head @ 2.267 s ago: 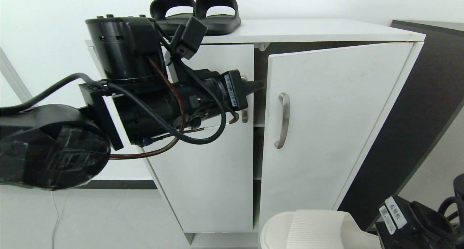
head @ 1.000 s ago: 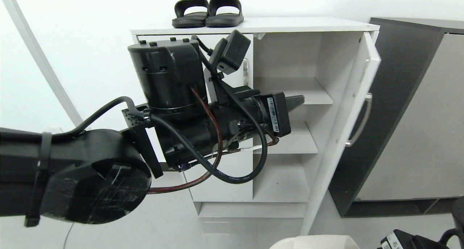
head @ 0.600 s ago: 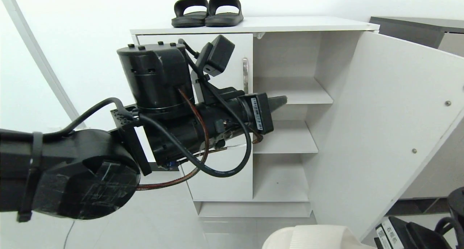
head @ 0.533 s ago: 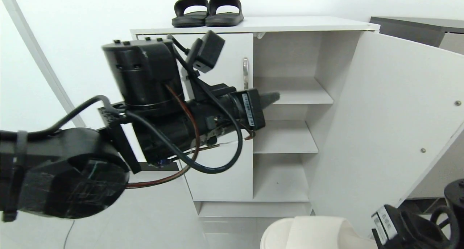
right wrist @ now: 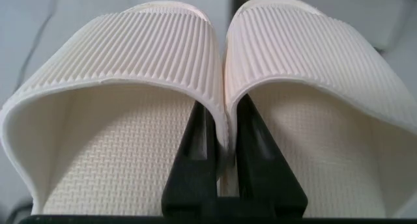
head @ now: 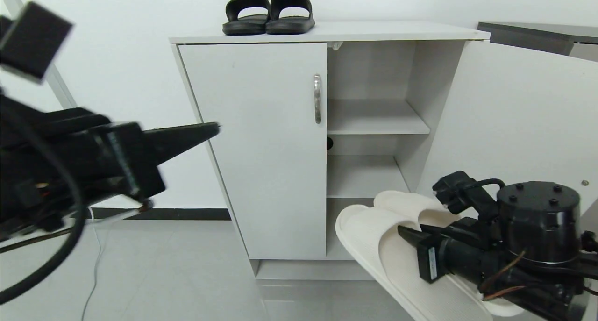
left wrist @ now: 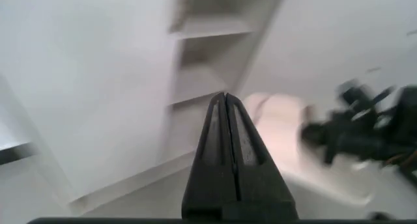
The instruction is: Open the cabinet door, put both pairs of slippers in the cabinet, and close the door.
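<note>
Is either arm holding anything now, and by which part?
The right pincer holds the white slippers, pinching the adjoining inner edges of both straps. The left pincer is shut, empty.

Left gripper (left wrist: 226, 99) closed, facing cabinet shelves (left wrist: 195, 82); white slippers (left wrist: 279, 117) beyond.

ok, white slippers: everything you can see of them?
The white slippers are a cream pair with ribbed straps and woven-textured footbeds, foam-like by the look. They are held side by side, tilted, toes toward the open cabinet. The right gripper has its jaws shut on the two inner strap edges.
</note>
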You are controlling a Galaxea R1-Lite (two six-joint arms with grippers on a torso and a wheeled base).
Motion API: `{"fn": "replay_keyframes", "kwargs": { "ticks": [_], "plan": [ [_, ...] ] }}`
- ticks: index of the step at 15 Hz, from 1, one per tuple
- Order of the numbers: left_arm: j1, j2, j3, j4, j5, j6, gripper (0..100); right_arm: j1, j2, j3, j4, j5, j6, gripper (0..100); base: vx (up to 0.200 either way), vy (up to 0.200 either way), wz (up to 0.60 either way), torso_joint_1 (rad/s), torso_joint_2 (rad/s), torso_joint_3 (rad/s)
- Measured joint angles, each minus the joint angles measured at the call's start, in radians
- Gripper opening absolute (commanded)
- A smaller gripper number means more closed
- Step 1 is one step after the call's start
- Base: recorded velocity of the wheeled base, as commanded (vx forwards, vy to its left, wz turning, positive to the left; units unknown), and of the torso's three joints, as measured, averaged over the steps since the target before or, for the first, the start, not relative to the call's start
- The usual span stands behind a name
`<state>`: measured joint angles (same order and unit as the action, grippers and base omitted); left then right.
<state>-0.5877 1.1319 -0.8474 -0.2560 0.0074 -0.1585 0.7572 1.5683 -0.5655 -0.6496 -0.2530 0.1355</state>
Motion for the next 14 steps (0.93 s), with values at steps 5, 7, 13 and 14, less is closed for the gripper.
{"fn": "replay_keyframes", "kwargs": {
  "ticks": [5,7,13,14],
  "plan": [
    [0.25,-0.349,0.245,0.119,0.239,0.104,0,0.011,0.224,-0.13,-0.17,-0.294,0.059,0,0.0,0.0,0.0,0.0,0.0,0.0],
    [0.359,-0.488,0.346,0.132,0.266,0.108,0,0.009,0.269,-0.147,-0.171,-0.31,0.066,0,0.0,0.0,0.0,0.0,0.0,0.0],
    [0.634,-0.917,0.605,0.304,0.275,0.131,0,0.006,0.314,-0.155,-0.173,-0.325,0.064,0,0.0,0.0,0.0,0.0,0.0,0.0],
    [0.658,-0.963,0.648,0.297,0.246,0.145,0,0.008,0.319,-0.154,-0.172,-0.325,0.065,0,0.0,0.0,0.0,0.0,0.0,0.0]
  ]
}}
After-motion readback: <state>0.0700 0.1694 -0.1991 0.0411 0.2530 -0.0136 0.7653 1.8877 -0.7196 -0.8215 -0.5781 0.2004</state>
